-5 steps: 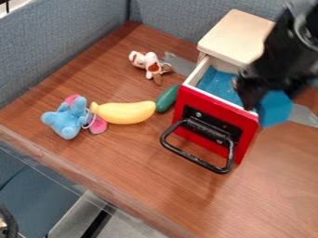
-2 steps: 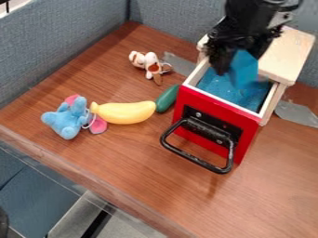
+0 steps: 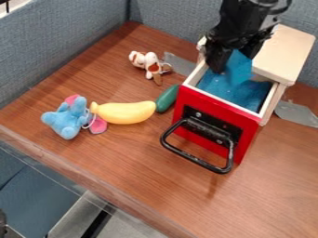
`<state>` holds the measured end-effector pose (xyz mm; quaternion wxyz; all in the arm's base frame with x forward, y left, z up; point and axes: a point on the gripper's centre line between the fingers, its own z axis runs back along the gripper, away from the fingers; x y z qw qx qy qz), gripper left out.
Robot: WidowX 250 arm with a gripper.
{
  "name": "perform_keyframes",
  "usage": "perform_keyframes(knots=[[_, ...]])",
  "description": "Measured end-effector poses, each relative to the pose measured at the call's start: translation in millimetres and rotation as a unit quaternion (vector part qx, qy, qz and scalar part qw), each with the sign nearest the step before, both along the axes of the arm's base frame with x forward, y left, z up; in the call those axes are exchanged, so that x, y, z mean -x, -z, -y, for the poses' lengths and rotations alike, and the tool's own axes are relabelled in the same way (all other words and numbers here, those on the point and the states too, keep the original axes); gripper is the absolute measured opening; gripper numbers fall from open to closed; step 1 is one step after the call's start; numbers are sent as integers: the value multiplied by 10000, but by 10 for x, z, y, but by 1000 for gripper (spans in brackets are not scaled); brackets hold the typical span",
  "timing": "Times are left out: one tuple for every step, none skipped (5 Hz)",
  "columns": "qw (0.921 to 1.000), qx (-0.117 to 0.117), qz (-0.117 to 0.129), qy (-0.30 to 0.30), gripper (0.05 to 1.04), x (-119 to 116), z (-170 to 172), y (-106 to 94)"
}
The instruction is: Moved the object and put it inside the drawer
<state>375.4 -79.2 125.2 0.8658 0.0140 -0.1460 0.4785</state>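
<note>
"Where's the claw (image 3: 235,61) in all this?"

"At two o'clock in the view, over the twelve o'clock end of the open drawer (image 3: 217,106). It's narrowed on the blue block (image 3: 239,70), one finger on either side."

"Why hold it like that?"

"The block's lower part hangs free below the grip, so I'd say it can go in first and clear the rim."

"Is it resting on the bottom?"

"I can't tell; the drawer's inside is blue too. I judge the job nearly done: lower if needed, then let go."

"And the handle (image 3: 195,159)?"

"It juts toward seven o'clock, out of the way of a drop from above. The banana (image 3: 124,113) lies at nine o'clock from the drawer, on the table (image 3: 124,172), so it doesn't block the opening either."

"Any risk?"

"Opening wide in there, a finger could knock the drawer wall."
</note>
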Motion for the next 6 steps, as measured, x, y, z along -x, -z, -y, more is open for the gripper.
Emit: perform_keyframes(knots=[[10000, 36, -29, 25, 621, -52, 54, 43], [9998, -19, -81, 180, 692, -32, 198, 68], [9997, -72, -100, 197, 963, -23, 235, 11], [9993, -148, -134, 323, 1007, 0, 273, -8], [9984, -249, -224, 445, 1002, 37, 305, -9], [9943, -238, -352, 976, 1001, 28, 366, -170]])
